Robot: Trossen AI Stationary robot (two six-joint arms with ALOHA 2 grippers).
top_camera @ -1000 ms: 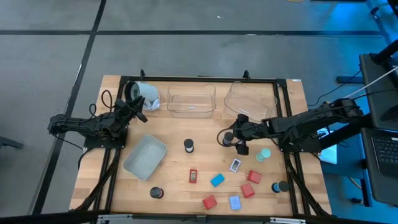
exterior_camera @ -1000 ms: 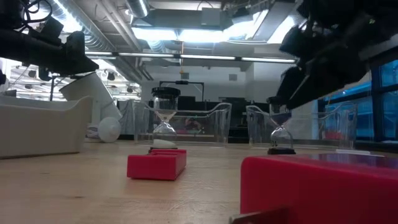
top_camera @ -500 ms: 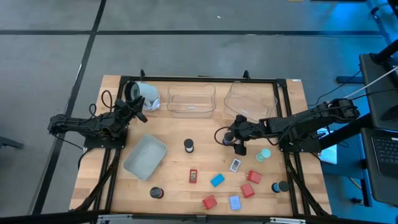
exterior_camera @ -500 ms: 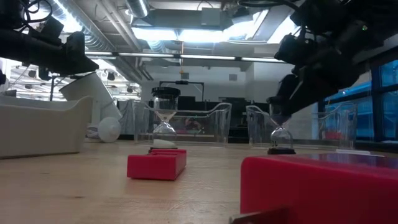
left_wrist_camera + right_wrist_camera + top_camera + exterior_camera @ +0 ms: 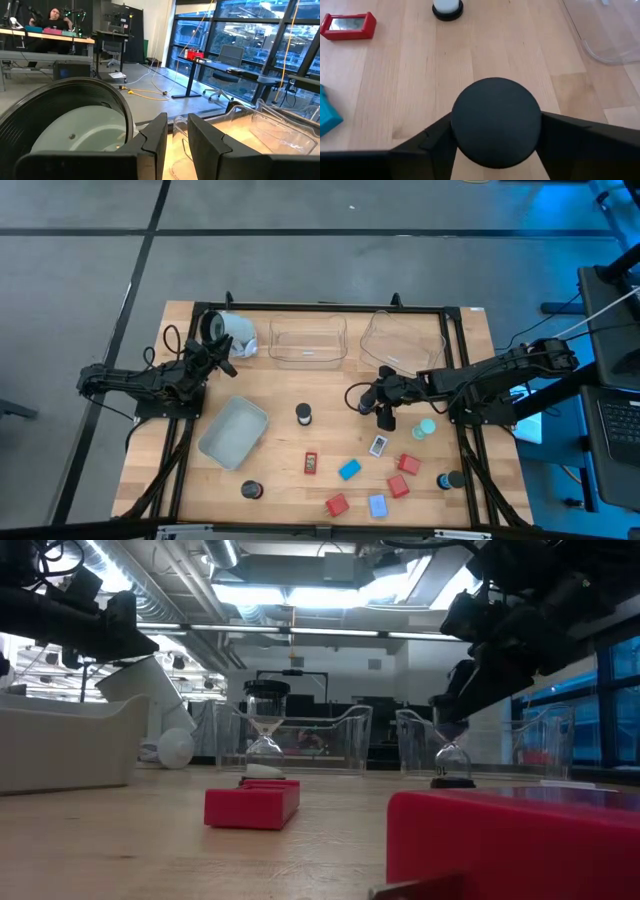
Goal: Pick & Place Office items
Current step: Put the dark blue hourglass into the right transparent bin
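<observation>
A small sand timer with black caps [image 5: 452,755] stands right of the table's middle. My right gripper [image 5: 384,412] is shut on it. In the right wrist view its round black top [image 5: 496,127] fills the space between the fingers. A second timer [image 5: 303,415] stands to its left. Red and blue blocks [image 5: 349,470], a small card [image 5: 378,446], a mint disc [image 5: 427,427] and black cylinders [image 5: 251,490] lie on the near half of the table. My left gripper [image 5: 177,135] waits at the far left, level, with its fingers nearly together and nothing between them. My right gripper pinches the timer's round black top cap [image 5: 470,150] between its two fingers, one on each opposite side. The fingers slant down at it from the table's right side. The timer stands upright with its base [image 5: 452,782] on the table.
A grey-blue tray [image 5: 233,431] lies at the left. Two clear trays [image 5: 307,343] [image 5: 405,340] stand along the far edge. A large white cylinder [image 5: 228,332] lies on its side just ahead of my left gripper. More red blocks [image 5: 398,485] sit near the front right.
My right gripper's fingers stood wide on either side of the timer's top. They have shut on the black cap, and the hand has tipped slightly. The timer has stayed upright where it stood.
</observation>
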